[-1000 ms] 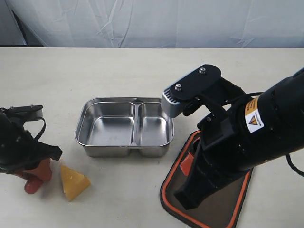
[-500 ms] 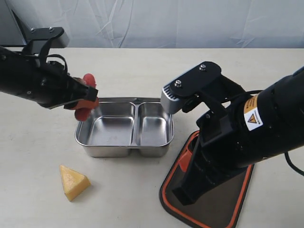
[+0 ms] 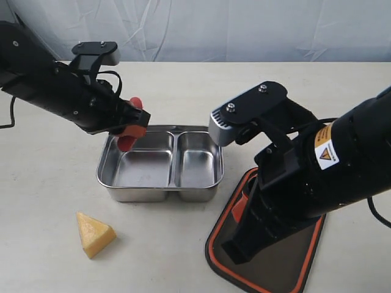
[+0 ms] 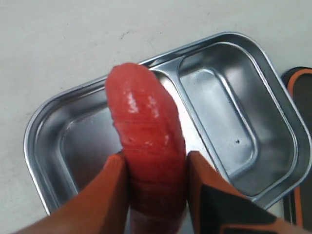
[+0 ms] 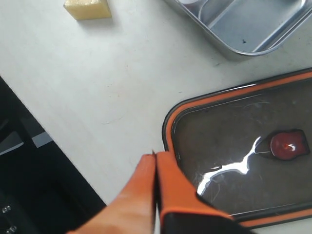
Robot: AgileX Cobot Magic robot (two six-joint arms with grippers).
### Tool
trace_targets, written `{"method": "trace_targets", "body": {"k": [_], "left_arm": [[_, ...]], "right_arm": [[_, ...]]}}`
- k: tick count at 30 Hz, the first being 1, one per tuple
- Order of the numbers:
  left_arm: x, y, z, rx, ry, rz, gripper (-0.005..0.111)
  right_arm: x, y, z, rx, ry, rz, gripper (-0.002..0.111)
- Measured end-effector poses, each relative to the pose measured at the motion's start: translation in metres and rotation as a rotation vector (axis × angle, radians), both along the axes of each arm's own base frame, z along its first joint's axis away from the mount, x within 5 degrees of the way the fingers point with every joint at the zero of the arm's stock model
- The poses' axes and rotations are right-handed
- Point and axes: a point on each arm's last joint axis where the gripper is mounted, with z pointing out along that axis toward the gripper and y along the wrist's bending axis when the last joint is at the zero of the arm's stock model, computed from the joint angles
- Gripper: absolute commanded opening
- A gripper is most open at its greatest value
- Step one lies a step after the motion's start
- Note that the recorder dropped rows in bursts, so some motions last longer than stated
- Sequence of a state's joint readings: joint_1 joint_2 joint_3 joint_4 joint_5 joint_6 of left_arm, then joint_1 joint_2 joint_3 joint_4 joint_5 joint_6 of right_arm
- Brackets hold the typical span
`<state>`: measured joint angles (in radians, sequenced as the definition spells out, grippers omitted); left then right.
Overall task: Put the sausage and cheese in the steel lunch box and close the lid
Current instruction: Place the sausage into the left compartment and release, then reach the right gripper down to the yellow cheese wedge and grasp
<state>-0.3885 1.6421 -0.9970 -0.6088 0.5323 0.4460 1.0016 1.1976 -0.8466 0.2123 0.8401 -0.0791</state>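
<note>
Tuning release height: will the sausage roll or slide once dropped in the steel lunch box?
Likely rolls a little: the sausage is round and glossy, the steel lunch box floor smooth. Probably stiff: it stands unbent in the left pincer. Compartment walls should contain it.

Looks down at a slant in the exterior view, across the table toward a white backdrop, far enough off to take in both arms. From the left wrist, peers steeply down at close range past the sausage into the lunch box. From the right wrist, faces down from farther off onto the lid, sharing a lunch box corner and the cheese with the exterior view.
</note>
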Motion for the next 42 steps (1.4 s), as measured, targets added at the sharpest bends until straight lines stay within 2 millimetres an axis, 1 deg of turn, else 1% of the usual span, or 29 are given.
{"method": "trace_targets", "body": {"k": [1, 4, 6, 10, 12, 13, 15, 17, 19, 22, 25, 27, 29, 31, 32, 36, 37, 38, 42], "left_arm": [[0.001, -0.001, -0.003, 0.003, 0.009, -0.001, 0.046], [0.003, -0.001, -0.009, 0.012, 0.026, -0.005, 0.056], [0.003, -0.001, -0.010, 0.015, 0.027, -0.007, 0.058], [0.003, -0.001, -0.010, 0.015, 0.028, -0.008, 0.057], [0.002, -0.002, -0.010, 0.015, 0.041, -0.015, 0.052], [0.001, -0.002, -0.010, 0.015, 0.046, -0.019, 0.045], [-0.001, -0.002, -0.010, 0.015, 0.066, -0.030, 0.025], [-0.003, -0.002, -0.011, 0.016, 0.091, -0.043, 0.001], [-0.007, -0.001, -0.009, 0.030, 0.106, -0.072, 0.000], [-0.013, 0.003, 0.003, 0.066, 0.080, -0.109, 0.000], [-0.022, 0.011, 0.024, 0.099, 0.020, -0.096, 0.000], [-0.033, 0.019, 0.042, 0.109, -0.036, -0.079, 0.000], [-0.048, 0.027, 0.062, 0.103, -0.101, -0.067, 0.000], [-0.066, 0.035, 0.080, 0.080, -0.167, -0.052, 0.000], [-0.076, 0.039, 0.088, 0.064, -0.197, -0.045, 0.000], [-0.115, 0.055, 0.105, 0.010, -0.281, -0.012, 0.000], [-0.126, 0.059, 0.108, -0.005, -0.304, -0.002, 0.000], [-0.136, 0.064, 0.110, -0.019, -0.327, 0.007, 0.000], [-0.171, 0.080, 0.115, -0.058, -0.406, 0.048, 0.000]], "right_arm": [[0.000, 0.000, 0.000, 0.000, 0.000, 0.000, 0.000], [0.000, 0.000, 0.000, -0.003, 0.004, -0.002, 0.000], [0.000, 0.000, 0.000, -0.003, 0.004, -0.002, 0.000], [0.000, 0.000, 0.000, -0.002, 0.006, -0.006, 0.000], [0.000, 0.000, 0.000, -0.002, 0.009, -0.012, 0.000], [0.000, 0.000, 0.000, -0.001, 0.011, -0.016, 0.000], [0.000, 0.000, 0.000, -0.001, 0.014, -0.020, 0.000], [0.000, 0.000, 0.000, 0.001, 0.020, -0.032, 0.000], [0.000, 0.000, 0.000, 0.002, 0.024, -0.040, 0.000], [0.000, 0.000, 0.000, 0.004, 0.031, -0.054, 0.000], [0.000, 0.000, 0.000, 0.006, 0.039, -0.069, 0.000], [0.000, 0.000, 0.000, 0.009, 0.049, -0.081, 0.000], [-0.001, 0.000, 0.000, 0.014, 0.059, -0.088, 0.001], [-0.001, 0.002, 0.001, 0.033, 0.068, -0.095, 0.007], [-0.001, 0.003, 0.001, 0.047, 0.075, -0.098, 0.012], [-0.002, 0.012, -0.002, 0.094, 0.116, -0.079, 0.038], [-0.002, 0.016, -0.004, 0.104, 0.133, -0.068, 0.043], [-0.001, 0.020, -0.007, 0.114, 0.149, -0.059, 0.044], [0.004, 0.038, -0.023, 0.133, 0.205, -0.053, 0.044]]}}
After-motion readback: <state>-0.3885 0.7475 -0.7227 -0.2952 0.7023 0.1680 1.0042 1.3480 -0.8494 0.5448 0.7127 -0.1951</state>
